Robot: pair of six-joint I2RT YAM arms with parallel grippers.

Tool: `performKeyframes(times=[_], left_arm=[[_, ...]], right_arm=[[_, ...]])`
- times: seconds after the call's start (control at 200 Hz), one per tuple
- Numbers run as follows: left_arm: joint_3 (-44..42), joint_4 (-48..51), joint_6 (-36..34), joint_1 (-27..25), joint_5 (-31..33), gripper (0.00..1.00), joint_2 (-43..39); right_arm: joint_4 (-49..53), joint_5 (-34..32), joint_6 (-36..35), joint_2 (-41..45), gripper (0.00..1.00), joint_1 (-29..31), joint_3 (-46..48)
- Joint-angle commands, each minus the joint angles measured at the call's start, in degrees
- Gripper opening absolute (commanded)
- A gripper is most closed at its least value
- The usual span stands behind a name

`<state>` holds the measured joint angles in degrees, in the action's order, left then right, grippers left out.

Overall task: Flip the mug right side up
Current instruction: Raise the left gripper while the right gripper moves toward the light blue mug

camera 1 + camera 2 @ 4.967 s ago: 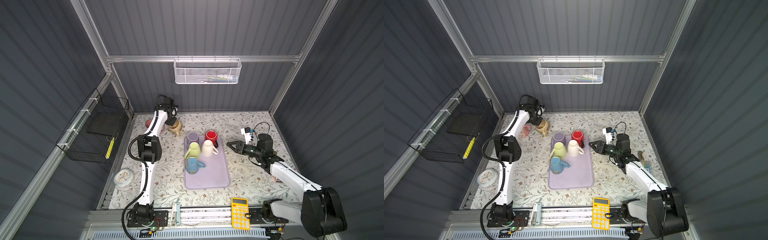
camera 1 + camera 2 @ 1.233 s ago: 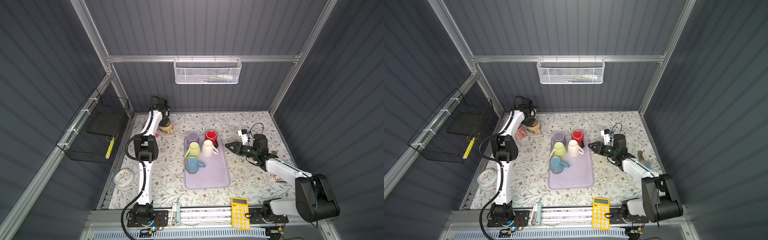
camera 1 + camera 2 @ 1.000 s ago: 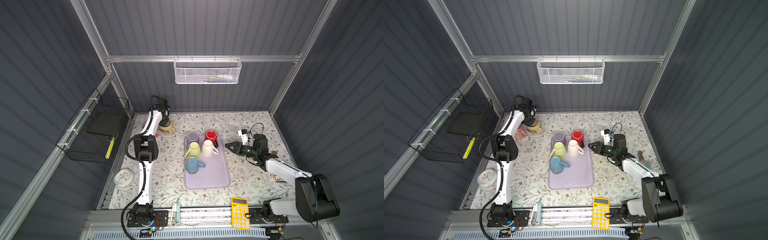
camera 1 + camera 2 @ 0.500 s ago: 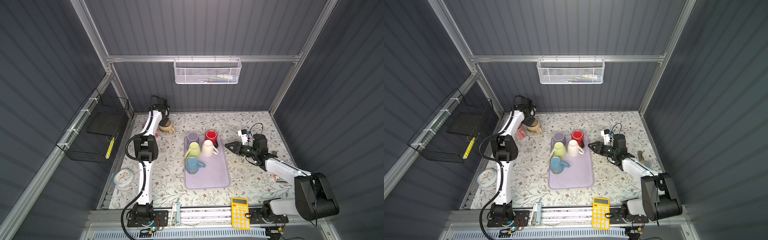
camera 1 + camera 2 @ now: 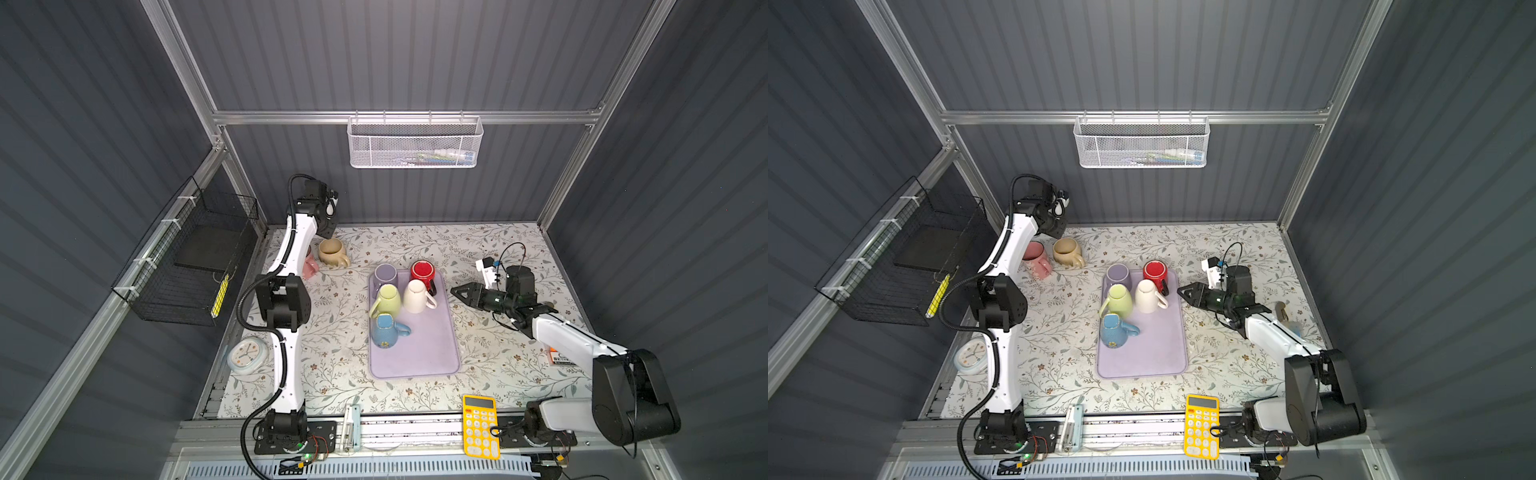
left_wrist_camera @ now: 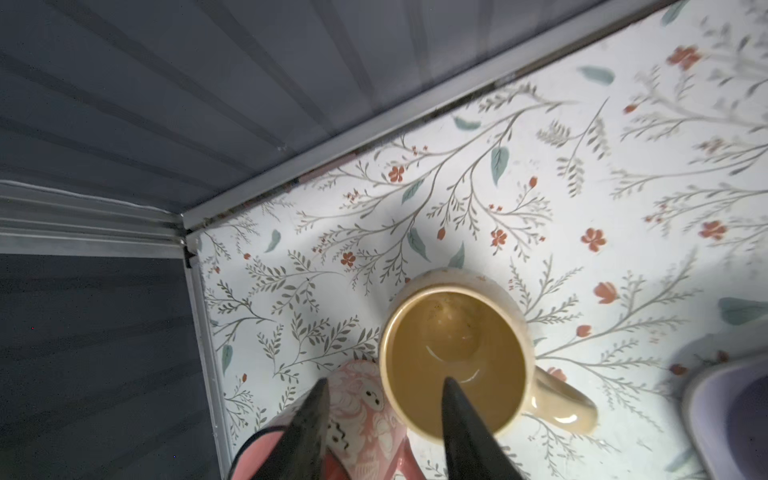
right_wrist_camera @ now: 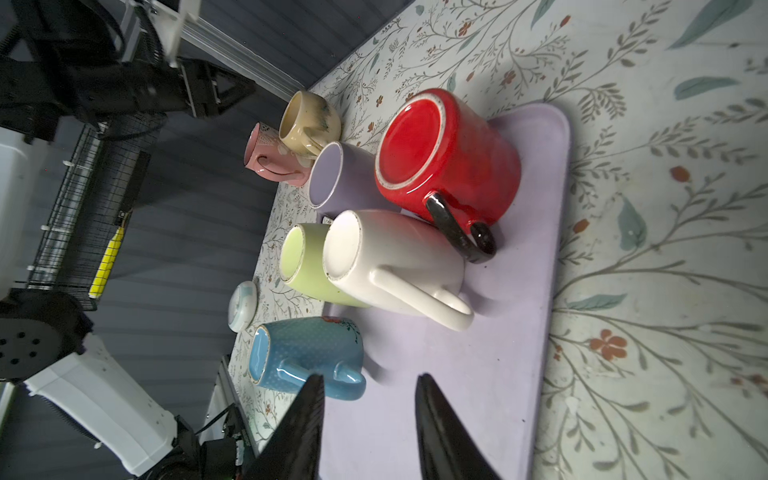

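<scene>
The left claw (image 6: 384, 380) has lifted off the upright tan mug (image 6: 453, 357) and is open; the right claw (image 7: 370, 376) is open too.

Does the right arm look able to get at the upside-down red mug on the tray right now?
Probably yes. The right gripper, open and empty, points at the tray's edge close to the red mug, with nothing between them. The white mug beside it may crowd the grasp.

Tan mug (image 5: 331, 251); pink patterned mug (image 5: 1037, 257); red mug (image 5: 423, 271), black handle (image 7: 444, 222); lilac tray (image 5: 415, 353); floral white tablecloth (image 5: 478, 245); yellow calculator (image 5: 480, 426).
</scene>
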<state>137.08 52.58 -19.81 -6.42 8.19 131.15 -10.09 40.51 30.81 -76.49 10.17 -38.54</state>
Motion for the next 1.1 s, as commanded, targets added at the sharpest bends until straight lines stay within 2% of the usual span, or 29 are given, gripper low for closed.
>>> performKeyframes(times=[0.0, 0.255, 0.47, 0.565, 0.74, 0.891, 0.961, 1.096], left_arm=[[-3.0, -1.6, 1.9, -0.8, -3.6, 0.46, -5.2], [-17.7, -7.8, 3.3, -4.7, -4.3, 0.46, -19.5], [-31.6, -12.0, 5.9, -8.1, -5.6, 0.47, -33.5], [-38.3, -13.3, 6.8, -8.9, -10.3, 0.47, -39.7], [-45.3, -9.9, 7.1, -10.0, -16.4, 0.47, -46.7], [-58.1, -15.5, 10.9, -10.5, -20.5, 0.47, -53.6], [-61.2, -14.7, 12.6, -10.5, -22.7, 0.45, -54.9], [-70.2, -21.0, 14.6, -10.7, -26.6, 0.45, -60.1]], right_arm=[[6.4, -2.5, -5.6, 1.9, 0.39, 0.2, -2.6], [13.2, -4.1, -12.1, 4.2, 0.40, 0.6, -5.1], [18.8, -5.6, -19.2, 5.7, 0.42, 4.3, -7.4], [21.4, -7.4, -22.3, 5.7, 0.43, 6.9, -8.5], [23.6, -8.8, -26.5, 4.8, 0.45, 11.5, -9.7], [26.2, -11.0, -30.6, 3.5, 0.47, 16.1, -11.5], [27.3, -11.7, -31.8, 2.8, 0.48, 18.1, -12.4], [27.1, -13.6, -34.3, 1.2, 0.51, 22.1, -13.4]])
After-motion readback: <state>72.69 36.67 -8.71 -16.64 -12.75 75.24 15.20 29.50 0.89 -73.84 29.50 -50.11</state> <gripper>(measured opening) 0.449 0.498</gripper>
